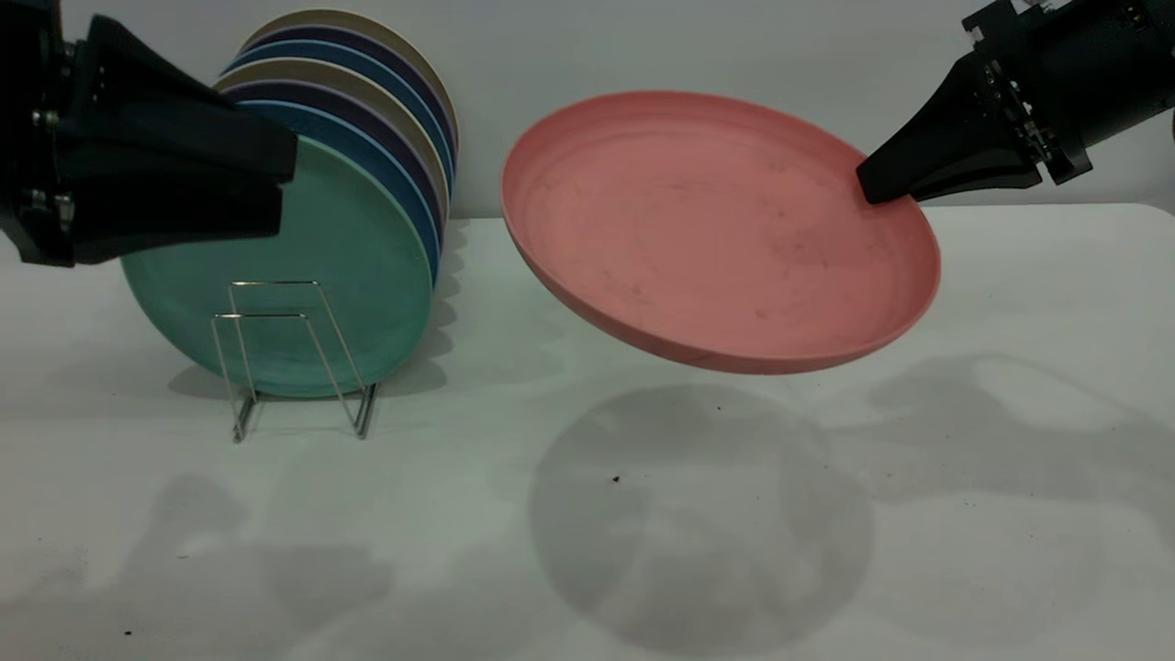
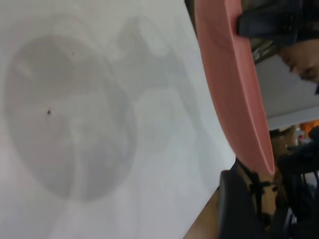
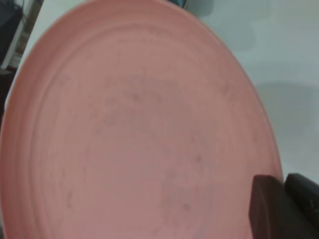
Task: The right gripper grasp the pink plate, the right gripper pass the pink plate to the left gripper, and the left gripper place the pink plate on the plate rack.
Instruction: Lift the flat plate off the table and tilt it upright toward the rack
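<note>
Nearest the exterior camera lies the bare white table [image 1: 587,569], which carries the round grey shadow [image 1: 702,514] of the plate held above it and a few dark specks. Just behind, at the left, stands the plate rack [image 1: 298,353], thin silver wire bent into upright trapezoid loops, its two front loops unfilled. Above the middle of the table the pink plate [image 1: 716,229] hangs clear of the surface, tilted so that its hollow face turns toward the camera and its lower edge dips nearest the table; it is a large, round, salmon-pink matte plate with a low raised rim, faint concentric rings and scattered dark scuffs, all plain in the right wrist view [image 3: 139,129]. The right gripper [image 1: 870,186] reaches in from the upper right and its fingers are closed on the plate's right rim, one black fingertip [image 3: 269,206] pressed on the inner face. The left gripper [image 1: 285,184] hovers at the far left above the rack, well apart from the pink plate, its two wedge fingers slightly parted and holding nothing. Behind it a teal-green plate [image 1: 303,275] stands upright in the rack, and farther back blue, purple and beige plates [image 1: 404,119] are stacked against a pale wall [image 1: 734,46].
</note>
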{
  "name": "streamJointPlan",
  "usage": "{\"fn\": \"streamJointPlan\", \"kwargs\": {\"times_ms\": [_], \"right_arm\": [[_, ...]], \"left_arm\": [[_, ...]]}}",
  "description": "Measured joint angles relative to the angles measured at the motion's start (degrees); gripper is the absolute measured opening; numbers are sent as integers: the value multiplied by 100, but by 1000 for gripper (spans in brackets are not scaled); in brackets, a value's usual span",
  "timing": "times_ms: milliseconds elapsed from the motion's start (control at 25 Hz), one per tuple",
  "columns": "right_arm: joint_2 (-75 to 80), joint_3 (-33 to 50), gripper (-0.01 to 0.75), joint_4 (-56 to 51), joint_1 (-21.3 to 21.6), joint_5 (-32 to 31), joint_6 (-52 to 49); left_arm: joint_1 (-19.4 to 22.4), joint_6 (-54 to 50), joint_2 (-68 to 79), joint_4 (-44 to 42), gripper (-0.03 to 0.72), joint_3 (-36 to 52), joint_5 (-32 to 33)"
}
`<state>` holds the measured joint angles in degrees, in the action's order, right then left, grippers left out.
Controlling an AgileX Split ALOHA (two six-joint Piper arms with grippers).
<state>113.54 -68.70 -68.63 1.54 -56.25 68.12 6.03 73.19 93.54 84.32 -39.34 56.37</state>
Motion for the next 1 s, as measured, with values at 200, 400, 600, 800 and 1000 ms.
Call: {"fn": "streamJointPlan", "kwargs": {"times_ms": [200,400,600,800,1000], "right_arm": [[0,0,19,12,-66,-93,21],[0,0,19,22,-382,-119,38],[0,0,21,40,-644,-104,43],[0,0,21,40,-954,-96,43],[0,0,21,35,-1070,-32,43]], "left_arm": [[-366,54,43,164,402,-19,-319],[-857,135,361,415,402,-58,-646],[-965,564,688,1137,402,-58,-673],[-1087,772,1001,1513,402,-92,-599],[-1098,783,1081,1517,374,-94,-449]]}}
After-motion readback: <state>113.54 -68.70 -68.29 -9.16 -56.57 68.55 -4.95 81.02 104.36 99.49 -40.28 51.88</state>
